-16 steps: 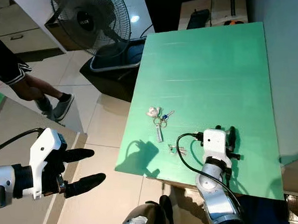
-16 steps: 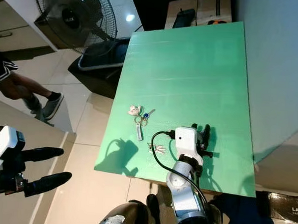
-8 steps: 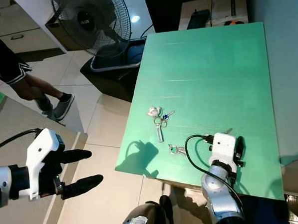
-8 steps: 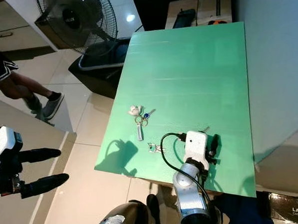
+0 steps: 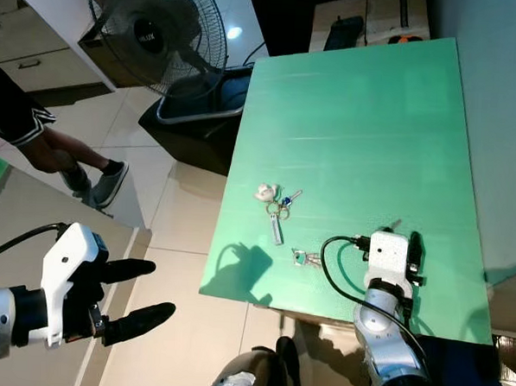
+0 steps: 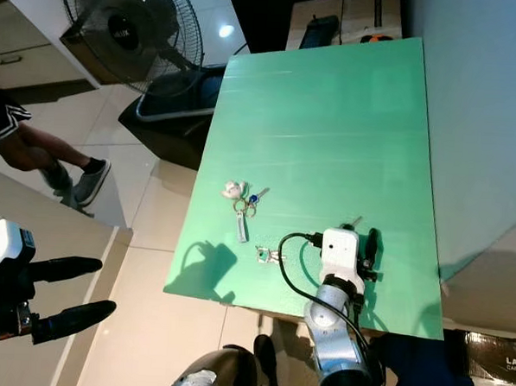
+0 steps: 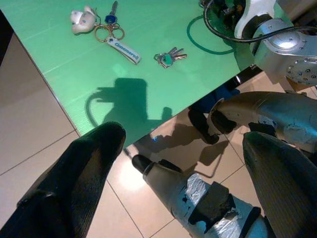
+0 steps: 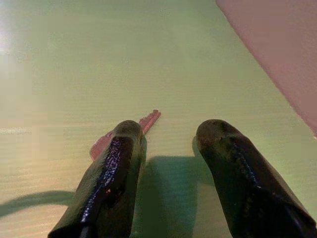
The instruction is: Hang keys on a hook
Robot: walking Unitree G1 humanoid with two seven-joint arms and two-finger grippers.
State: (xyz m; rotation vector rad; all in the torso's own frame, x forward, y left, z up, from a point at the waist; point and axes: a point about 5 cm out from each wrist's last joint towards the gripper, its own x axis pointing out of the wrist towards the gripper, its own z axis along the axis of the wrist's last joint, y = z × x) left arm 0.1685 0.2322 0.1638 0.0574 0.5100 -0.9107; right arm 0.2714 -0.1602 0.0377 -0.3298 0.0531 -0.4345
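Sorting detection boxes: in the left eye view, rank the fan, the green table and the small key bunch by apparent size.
1. green table
2. fan
3. small key bunch

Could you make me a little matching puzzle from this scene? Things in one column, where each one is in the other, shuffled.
Things:
1. keyring with white charm
2. small bunch of keys
3. single key
4. left gripper

Places:
a. over the floor tiles, off the green table
b. just beside one finger of the right gripper
c. on the table, nearer its front edge than the other bunch
d. on the table, farther in, with a white tag attached

Pairs: 1-d, 2-c, 3-b, 4-a
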